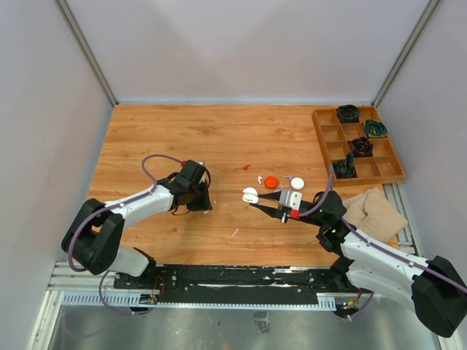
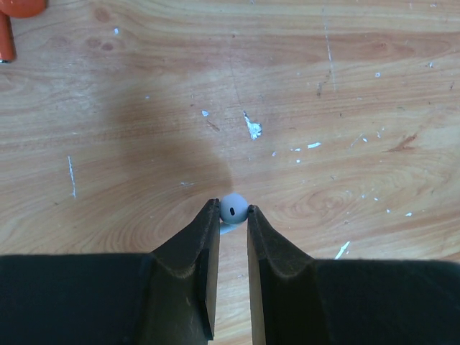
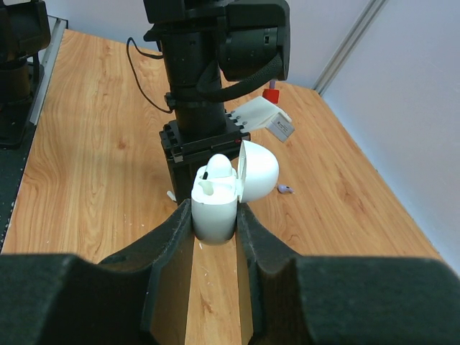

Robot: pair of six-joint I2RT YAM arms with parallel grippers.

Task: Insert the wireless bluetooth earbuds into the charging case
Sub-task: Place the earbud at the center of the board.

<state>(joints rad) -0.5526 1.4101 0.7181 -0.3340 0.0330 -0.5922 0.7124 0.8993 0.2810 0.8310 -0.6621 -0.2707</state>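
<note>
Clearly the left gripper [image 2: 233, 213] pinches a tiny earbud [image 2: 233, 207] by its bulb, likely light and slippery; the right gripper [image 3: 214, 220] clamps the open charging case [image 3: 215, 210] by its sides

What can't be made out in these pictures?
Left wrist view: most of the earbud, pinched inside the left gripper.
Left wrist view: an orange-red piece, cut by the corner.
Right wrist view: the charging case base, sunk between the right gripper fingers.
Top view: the dark things in the tray, too small.
</note>
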